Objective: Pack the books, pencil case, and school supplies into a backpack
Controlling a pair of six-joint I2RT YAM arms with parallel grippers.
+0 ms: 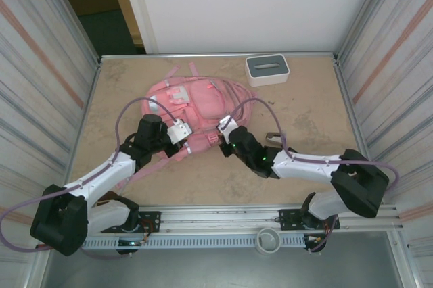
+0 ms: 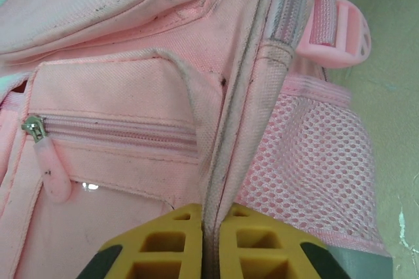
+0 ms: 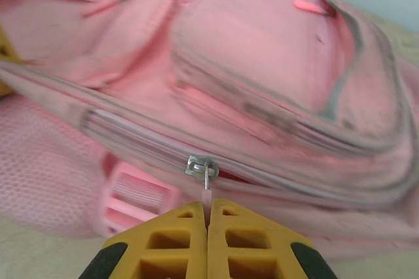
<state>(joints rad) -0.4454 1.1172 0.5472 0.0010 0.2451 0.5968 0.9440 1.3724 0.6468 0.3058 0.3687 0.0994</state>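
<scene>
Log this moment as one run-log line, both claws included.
left claw: shut on backpack seam | right claw: shut on zip pull | backpack: lying on table

White box [image 1: 267,69] with grey slotted top, lying near far edge of beige table [image 1: 325,105], right of middle. Grey round cup [image 1: 268,241] by near rail [image 1: 216,215].

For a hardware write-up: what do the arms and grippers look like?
Left arm and right arm have white links and black joint housings, each trailing a purplish-grey cable. Left fingers and right fingers are yellow with square pockets and dark outer corners.
</scene>
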